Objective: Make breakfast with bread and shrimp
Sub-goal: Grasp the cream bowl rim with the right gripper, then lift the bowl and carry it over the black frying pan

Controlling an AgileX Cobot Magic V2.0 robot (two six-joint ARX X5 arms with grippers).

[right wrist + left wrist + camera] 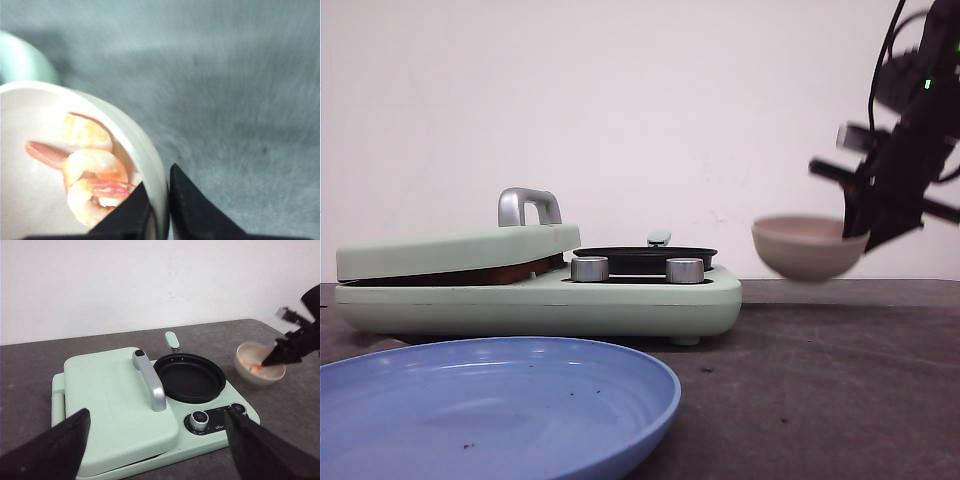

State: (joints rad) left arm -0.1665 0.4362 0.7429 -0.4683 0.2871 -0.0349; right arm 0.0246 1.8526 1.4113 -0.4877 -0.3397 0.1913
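Observation:
My right gripper (161, 200) is shut on the rim of the beige bowl (150, 150), one finger inside and one outside. The bowl (807, 246) hangs above the table, right of the cooker. Inside lie orange-pink shrimp (92, 172); the left wrist view also shows the shrimp (256, 368) in the bowl (259, 363). My left gripper (155, 440) is open, hovering over the mint-green cooker (150, 410), nothing between its fingers. The cooker's lid (460, 252) is closed, with a brown edge showing under it. The bread itself cannot be made out.
A round black pan (189, 377) sits in the cooker's right half, with two silver knobs (589, 268) in front. A large blue plate (490, 405) lies near the table's front edge at the left. A white wall stands behind.

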